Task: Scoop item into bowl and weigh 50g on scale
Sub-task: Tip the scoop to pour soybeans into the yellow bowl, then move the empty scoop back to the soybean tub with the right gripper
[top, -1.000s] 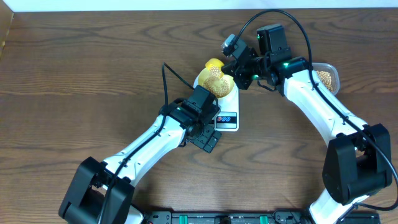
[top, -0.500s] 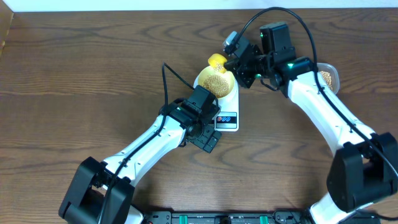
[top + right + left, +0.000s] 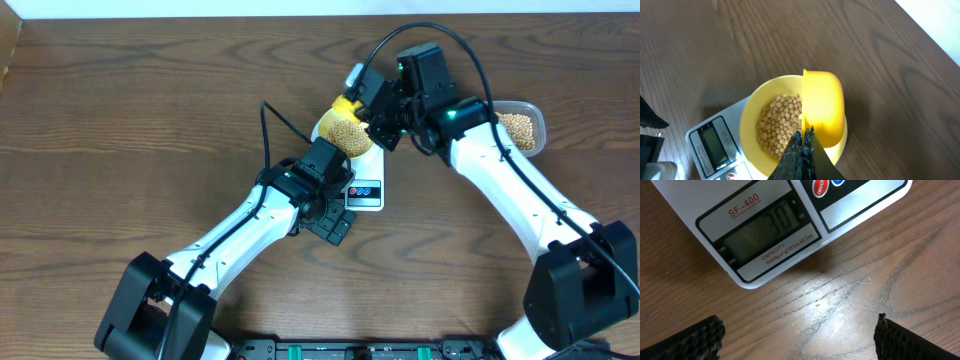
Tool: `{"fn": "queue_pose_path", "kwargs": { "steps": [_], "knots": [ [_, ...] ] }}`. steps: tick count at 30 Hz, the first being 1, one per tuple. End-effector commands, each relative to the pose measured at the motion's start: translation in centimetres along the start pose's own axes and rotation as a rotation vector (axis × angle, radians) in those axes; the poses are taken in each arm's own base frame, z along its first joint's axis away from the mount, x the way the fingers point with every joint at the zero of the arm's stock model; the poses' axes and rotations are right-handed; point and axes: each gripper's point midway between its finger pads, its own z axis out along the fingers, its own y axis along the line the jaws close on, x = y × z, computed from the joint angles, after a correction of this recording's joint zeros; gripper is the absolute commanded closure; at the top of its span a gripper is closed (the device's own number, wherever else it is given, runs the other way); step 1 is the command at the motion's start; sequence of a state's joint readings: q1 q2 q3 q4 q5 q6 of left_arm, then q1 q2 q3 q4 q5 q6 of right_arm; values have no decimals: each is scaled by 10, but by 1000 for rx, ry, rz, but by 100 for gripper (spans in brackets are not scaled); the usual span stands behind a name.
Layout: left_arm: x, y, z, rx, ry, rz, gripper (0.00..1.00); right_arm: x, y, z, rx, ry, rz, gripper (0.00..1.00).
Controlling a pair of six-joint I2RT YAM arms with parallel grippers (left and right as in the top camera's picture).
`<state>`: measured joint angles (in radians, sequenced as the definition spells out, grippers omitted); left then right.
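The right claw point(image 3: 805, 137) is pressed together on the handle of the small yellow scoop point(image 3: 824, 107). The scoop points straight ahead from the fingertips, so its long axis continues the line of the claw. It is turned on its side directly above the yellow-green bowl point(image 3: 746, 116), with its opening toward the soybeans point(image 3: 777, 122) lying just below. I cannot tell if any beans remain inside it.

The bowl stands on the white scale point(image 3: 860, 205). Its display point(image 3: 767, 232) seems to read 30, so I judge that more beans are needed. The clear tub point(image 3: 541, 118) with the supply lies behind the right claw, beside its forearm, and this arm is clearly the nearer one. It is stretched forward with the wrist bent down.

The left claw point(image 3: 799, 330) is spread wide and empty, low over the table at the scale's front edge.
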<state>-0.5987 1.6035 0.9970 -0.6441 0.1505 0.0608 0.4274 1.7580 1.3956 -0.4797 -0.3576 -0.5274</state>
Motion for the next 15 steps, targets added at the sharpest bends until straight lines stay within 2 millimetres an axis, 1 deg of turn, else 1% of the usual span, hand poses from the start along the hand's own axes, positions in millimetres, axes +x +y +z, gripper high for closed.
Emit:
{"fn": "queue_pose_path", "kwargs": {
  "steps": [1,8,11,15],
  "knots": [
    [-7,2,-3,-13,-14,19,2,-5,3,-5,15,-3,-53,99],
    [-6,2,-3,-14,-11,19,2,-5,1,-5,17,-4,-44,99],
    [-6,2,-3,-14,-11,19,2,-6,1,-5,17,-11,-1,99],
    [-6,2,-3,-14,-11,18,2,-7,-6,-7,26,-28,90,99]
  ]
}}
